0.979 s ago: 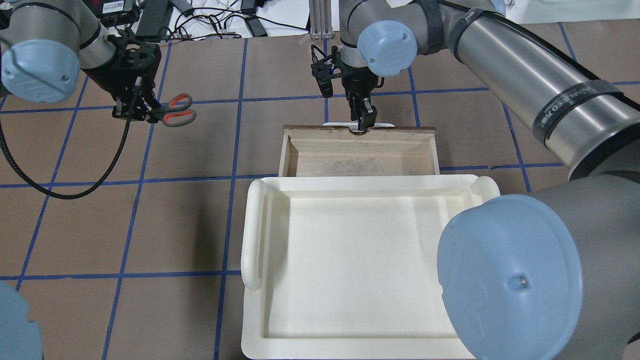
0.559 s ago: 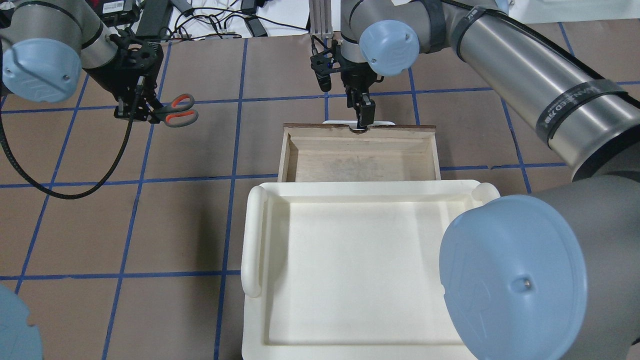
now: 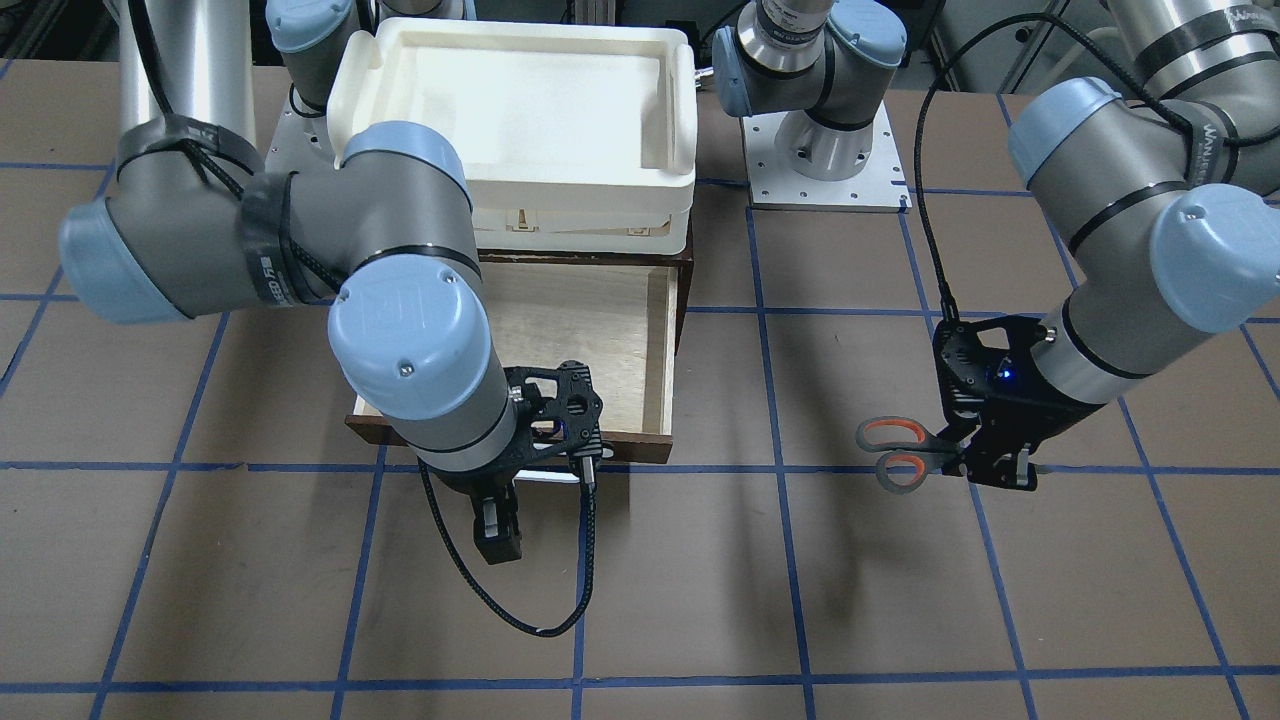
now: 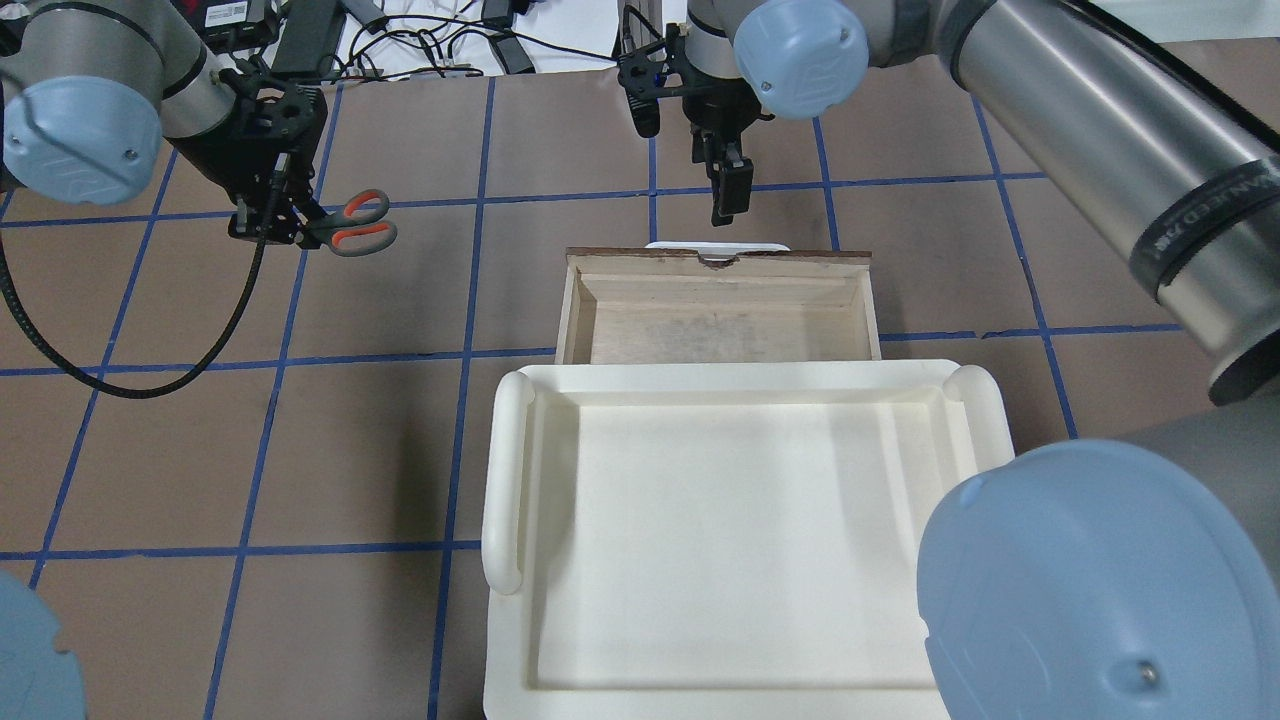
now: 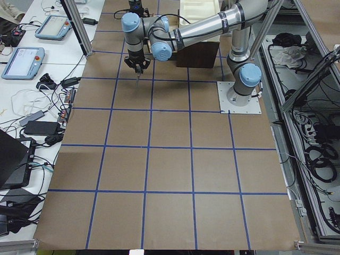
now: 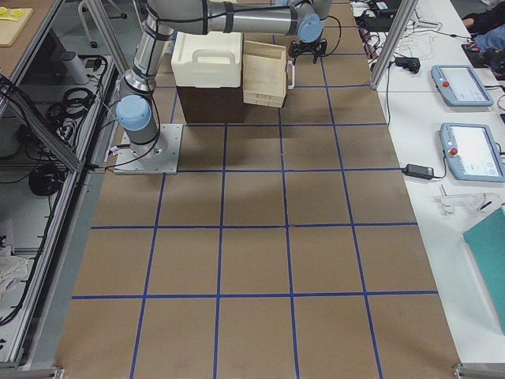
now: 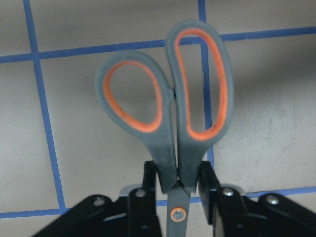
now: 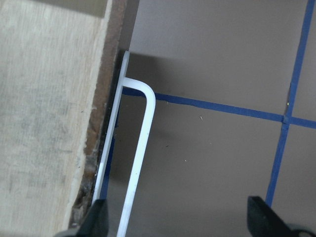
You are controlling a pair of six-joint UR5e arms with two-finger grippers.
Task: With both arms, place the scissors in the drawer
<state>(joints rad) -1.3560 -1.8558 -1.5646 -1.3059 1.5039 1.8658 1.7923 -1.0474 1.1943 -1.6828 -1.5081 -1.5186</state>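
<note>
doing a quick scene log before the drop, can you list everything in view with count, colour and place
scissors: 1, grey loops lined orange, held in the air off to the drawer's side
drawer: 1, dark brown with pale plywood inside, pulled open, nothing in it
bar handle: 1, white, on the drawer front
tray: 1, cream-white, on top of the cabinet
cabinet: 1, dark brown, under the tray
table: 1, brown with blue grid lines
left arm, right arm: 2, grey-silver with light blue caps
left gripper: black, shut on the scissors
right gripper: black, open, clear of the handle
</note>
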